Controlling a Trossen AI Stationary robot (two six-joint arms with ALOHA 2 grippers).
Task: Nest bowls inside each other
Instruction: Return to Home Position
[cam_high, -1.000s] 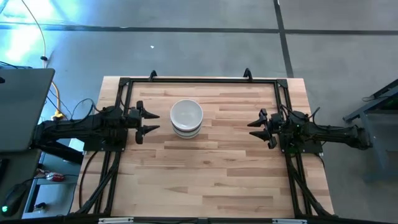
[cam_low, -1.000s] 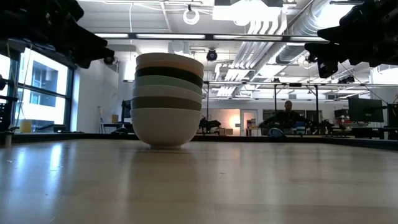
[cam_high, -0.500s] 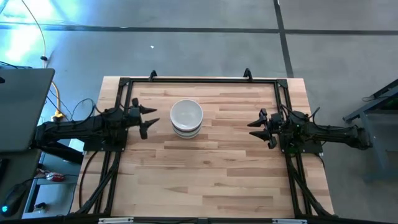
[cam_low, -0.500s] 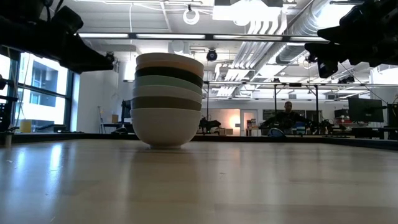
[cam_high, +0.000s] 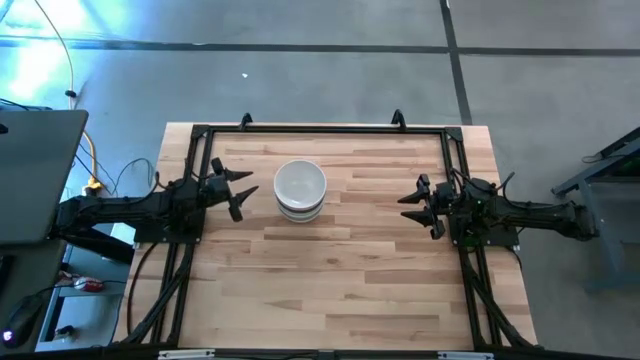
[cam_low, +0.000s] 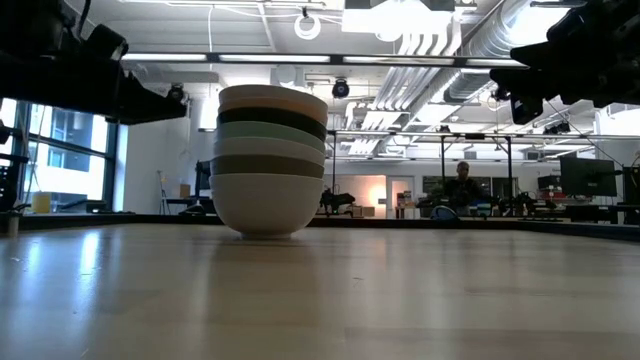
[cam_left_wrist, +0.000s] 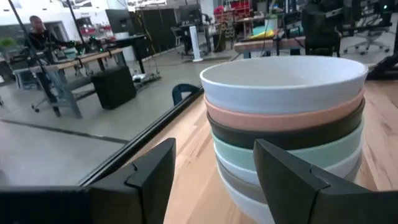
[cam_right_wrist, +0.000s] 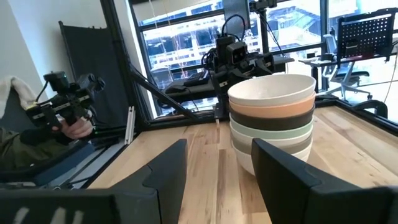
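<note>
The bowls stand nested in one stack (cam_high: 300, 190) on the table, left of centre toward the far edge, resting on the bottom white bowl's base (cam_low: 266, 230). A white bowl is on top, then peach-orange, black, mint green, white, grey-olive and white (cam_left_wrist: 283, 124). My left gripper (cam_high: 240, 190) is open and empty just left of the stack, above table height. My right gripper (cam_high: 408, 207) is open and empty at the table's right side, well away from the stack. The stack also shows in the right wrist view (cam_right_wrist: 272, 118).
A black frame (cam_high: 320, 130) runs along the table's far, left and right edges. Bare wood lies in front of the stack and between it and my right gripper. In the right wrist view a person's hands (cam_right_wrist: 74, 127) hold a device beyond the table.
My left gripper has turned about its own axis and swung a little toward the table's far edge, staying open beside the stack. The bowls and my right gripper have kept still.
</note>
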